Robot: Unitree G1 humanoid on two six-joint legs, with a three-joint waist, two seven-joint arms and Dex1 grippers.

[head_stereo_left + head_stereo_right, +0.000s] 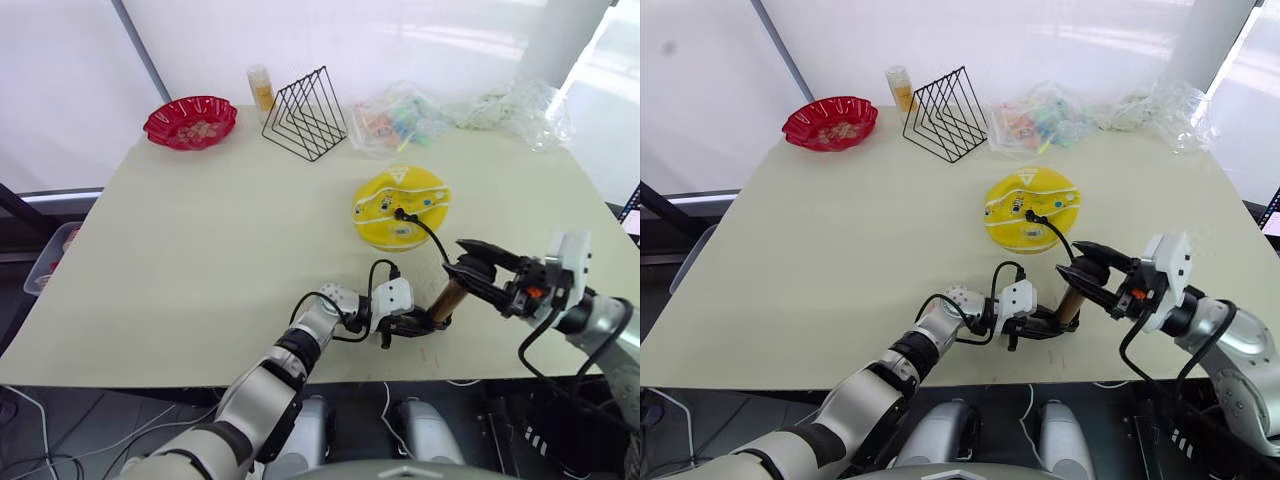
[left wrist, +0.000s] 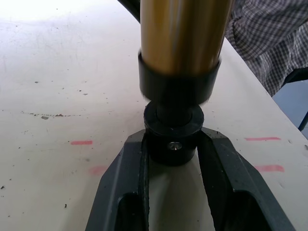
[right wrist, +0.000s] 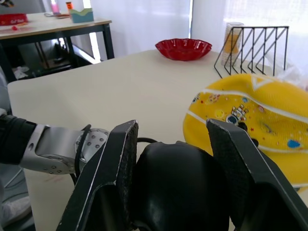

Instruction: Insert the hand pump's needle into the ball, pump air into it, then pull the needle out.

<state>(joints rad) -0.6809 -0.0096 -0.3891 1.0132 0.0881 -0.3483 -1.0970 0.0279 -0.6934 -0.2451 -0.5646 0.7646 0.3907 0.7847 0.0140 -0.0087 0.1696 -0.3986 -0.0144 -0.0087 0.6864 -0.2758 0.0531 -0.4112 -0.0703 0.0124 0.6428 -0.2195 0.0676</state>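
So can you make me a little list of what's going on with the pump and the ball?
ball: yellow, squashed flat, mid-table
needle: hose end sits on the ball's top; pin itself too small to see
pump: gold barrel, tilted, near the table's front edge
left gripper: fingers clamp the pump's black bottom end
right gripper: fingers around the black handle
far side: red bowl, wire rack
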